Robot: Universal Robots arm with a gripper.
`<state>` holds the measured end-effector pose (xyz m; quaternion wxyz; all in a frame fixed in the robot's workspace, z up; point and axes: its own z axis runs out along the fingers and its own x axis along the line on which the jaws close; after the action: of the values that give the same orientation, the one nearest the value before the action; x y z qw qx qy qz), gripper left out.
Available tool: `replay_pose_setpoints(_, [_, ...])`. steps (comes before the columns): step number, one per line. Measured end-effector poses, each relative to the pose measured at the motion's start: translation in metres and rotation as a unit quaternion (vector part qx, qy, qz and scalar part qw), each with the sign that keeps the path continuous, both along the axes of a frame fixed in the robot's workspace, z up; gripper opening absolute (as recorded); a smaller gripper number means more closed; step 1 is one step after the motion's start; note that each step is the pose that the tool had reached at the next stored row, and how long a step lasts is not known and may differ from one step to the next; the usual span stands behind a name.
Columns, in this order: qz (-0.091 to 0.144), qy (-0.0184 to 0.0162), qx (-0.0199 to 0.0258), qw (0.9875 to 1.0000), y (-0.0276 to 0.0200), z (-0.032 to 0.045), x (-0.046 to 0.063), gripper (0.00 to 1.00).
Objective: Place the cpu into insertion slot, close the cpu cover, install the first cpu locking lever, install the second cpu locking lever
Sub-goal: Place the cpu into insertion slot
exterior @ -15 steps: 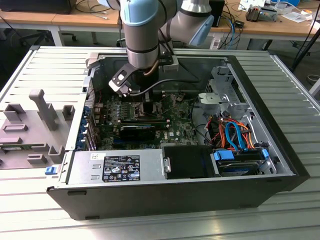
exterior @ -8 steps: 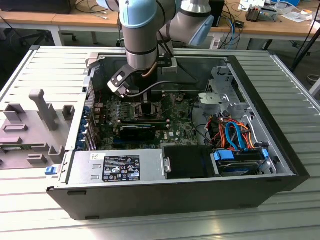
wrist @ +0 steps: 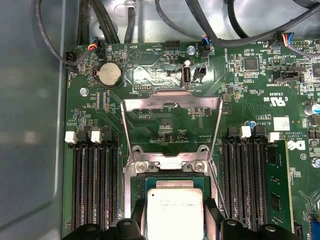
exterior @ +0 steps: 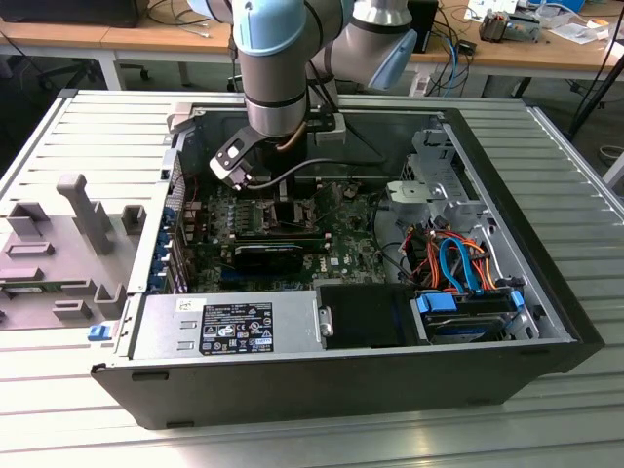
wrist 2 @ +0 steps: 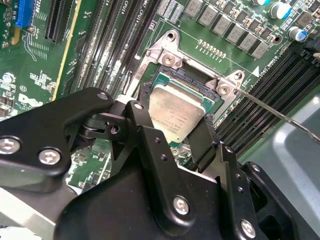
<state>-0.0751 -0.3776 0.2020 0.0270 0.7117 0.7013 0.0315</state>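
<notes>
- Exterior view: an open computer case (exterior: 292,390) lies on its side on a slatted metal table (exterior: 575,175).
- The arm (exterior: 278,58) comes down from the far side into the case, and its lower end is over the green circuit board (exterior: 341,229).
- A silver-grey metal box with a black label (exterior: 234,327) fills the near corner of the case on the exterior view's left. A grey drive cage (exterior: 439,185) and orange and blue cables (exterior: 453,263) sit on the exterior view's right.
- A grey plastic tray (exterior: 68,244) with upright blocks rests on the table outside the case, on the exterior view's left.
- Second wrist view: the gripper (wrist 2: 173,114) is clamped on the cpu (wrist 2: 177,112). One black finger (wrist 2: 142,122) bears on one edge and the other finger on the opposite edge.
- The cpu sits right over the socket (wrist 2: 182,82), whose dark inner frame shows past one cpu edge. I cannot tell whether the cpu is fully seated.
- A thin metal lever (wrist 2: 270,107) runs from a socket corner out over the memory slots (wrist 2: 115,40).
- First wrist view: the gripper (wrist: 174,210) grips the cpu (wrist: 175,205) between its two fingers, directly over the socket (wrist: 172,179).
- The cover (wrist: 172,103) is swung open away from the socket, hinged at the socket's edge, and bare board shows through its cut-out.
- The lever (wrist: 217,192) is unlatched and lies between the socket and one bank of memory slots (wrist: 245,180).
- A coin battery (wrist: 109,75) sits on the board beyond the cover.
</notes>
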Motion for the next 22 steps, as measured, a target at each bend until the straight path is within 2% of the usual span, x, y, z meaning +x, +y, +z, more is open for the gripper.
replay_pose_setpoints(3, [0.005,0.0000,0.0001,1.0000,0.0007,-0.0006,0.0000,0.55])
replay_pose_setpoints(7, [0.005,-0.0001,0.0001,1.0000,0.0045,-0.0023,0.0000,0.55])
replay_pose_setpoints(22, [0.003,-0.0013,-0.0026,1.0000,0.0042,-0.0047,-0.0008,0.55])
